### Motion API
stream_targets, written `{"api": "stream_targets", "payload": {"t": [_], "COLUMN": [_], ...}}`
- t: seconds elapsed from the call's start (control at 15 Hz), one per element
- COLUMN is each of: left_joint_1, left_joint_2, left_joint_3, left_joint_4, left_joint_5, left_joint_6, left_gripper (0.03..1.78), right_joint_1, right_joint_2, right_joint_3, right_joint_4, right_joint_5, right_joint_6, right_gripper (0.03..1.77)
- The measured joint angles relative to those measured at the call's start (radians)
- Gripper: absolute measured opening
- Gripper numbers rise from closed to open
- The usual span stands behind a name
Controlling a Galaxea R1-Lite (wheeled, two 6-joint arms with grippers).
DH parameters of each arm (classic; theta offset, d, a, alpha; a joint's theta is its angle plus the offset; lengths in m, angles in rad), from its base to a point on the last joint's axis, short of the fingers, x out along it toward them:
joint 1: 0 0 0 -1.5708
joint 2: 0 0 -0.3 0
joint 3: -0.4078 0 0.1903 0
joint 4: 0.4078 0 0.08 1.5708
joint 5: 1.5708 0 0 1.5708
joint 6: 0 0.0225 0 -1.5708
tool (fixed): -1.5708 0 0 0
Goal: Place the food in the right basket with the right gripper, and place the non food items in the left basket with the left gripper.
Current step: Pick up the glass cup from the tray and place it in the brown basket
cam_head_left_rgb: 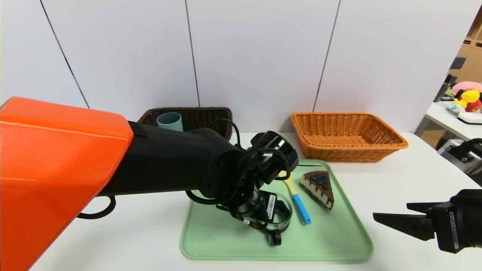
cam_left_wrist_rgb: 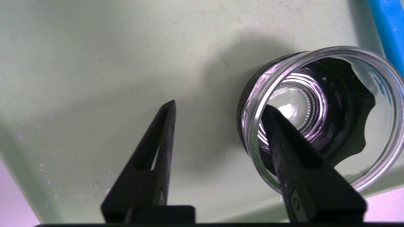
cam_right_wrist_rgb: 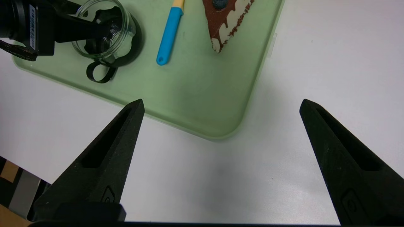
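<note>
Left pincer [cam_left_wrist_rgb: 218, 110], parted, has one finger inside the glass jar [cam_left_wrist_rgb: 322, 116] on the tray [cam_head_left_rgb: 316, 244], probably to pinch its wall; contact is hard to judge. Right pincer [cam_right_wrist_rgb: 222, 105], spread empty, waits beside the tray, leaving room.

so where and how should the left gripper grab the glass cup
Best at the near wall, coming from above: the glass cup stands upright with an open rim, and one finger of the left gripper is already inside, the other outside. Closing across that wall should probably pinch it, clear of the blue handle beside it.
</note>
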Motion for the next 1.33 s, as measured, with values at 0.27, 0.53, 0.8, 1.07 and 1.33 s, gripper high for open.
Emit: {"api": "stream_targets", "payload": {"t": [0.27, 0.53, 0.8, 1.07, 1.33], "left_joint_1": [-0.001, 0.0, 0.054, 0.203, 0.362], "left_joint_2": [-0.004, -0.034, -0.155, -0.296, -0.293], "left_joint_3": [0.006, 0.006, -0.017, -0.097, -0.174], "left_joint_4": [0.0, 0.029, 0.05, 0.054, -0.009], "left_joint_5": [-0.004, -0.003, 0.004, 0.005, 0.001], "left_joint_6": [0.001, 0.002, 0.029, 0.189, 0.353], "left_gripper": [0.12, 0.12, 0.11, 0.11, 0.11], "right_joint_1": [0.0, 0.0, -0.001, 0.0, 0.0], "right_joint_2": [0.0, -0.003, -0.011, -0.013, -0.014], "right_joint_3": [-0.006, -0.005, -0.001, -0.001, -0.004], "right_joint_4": [-0.001, 0.0, 0.001, 0.0, 0.0], "right_joint_5": [-0.001, -0.001, -0.001, 0.002, 0.001], "right_joint_6": [0.0, 0.0, 0.0, 0.0, 0.0], "right_gripper": [1.7, 1.7, 1.7, 1.7, 1.7]}}
